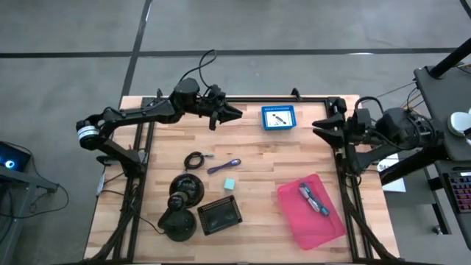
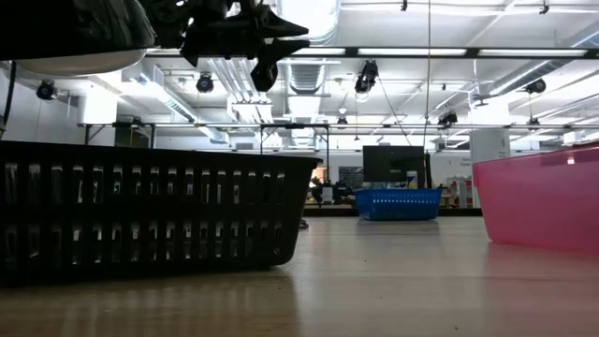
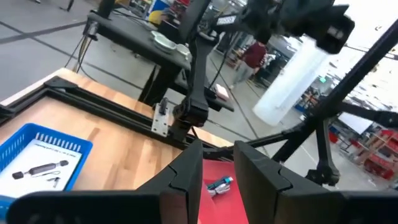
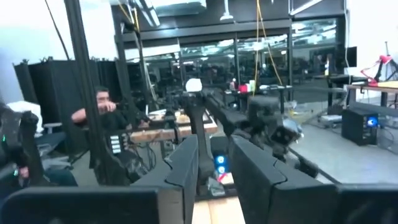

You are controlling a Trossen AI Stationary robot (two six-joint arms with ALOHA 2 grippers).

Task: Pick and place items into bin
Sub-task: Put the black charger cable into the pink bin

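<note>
My left gripper point(image 1: 234, 112) hovers open and empty over the table's far edge, left of the blue bin point(image 1: 278, 118), which holds a white packet point(image 1: 277, 118). My right gripper point(image 1: 318, 125) waits open and empty at the table's right edge, just right of that bin. A coiled black cable point(image 1: 195, 160), a purple pen point(image 1: 224, 165) and a pale teal cube point(image 1: 230, 183) lie on the wood mid-table. A teal-handled tool point(image 1: 313, 199) lies in the pink bin point(image 1: 324, 224). In the left wrist view, that tool point(image 3: 219, 185) shows between the fingers, far below.
A black desk lamp point(image 1: 185, 188) point(image 1: 176, 222) and a black slotted basket point(image 1: 219, 215) stand near the table's near-left part. A black frame rail point(image 1: 250, 98) runs along the far edge. In the low view, the basket point(image 2: 150, 211) fills the left foreground. People show in the room beyond.
</note>
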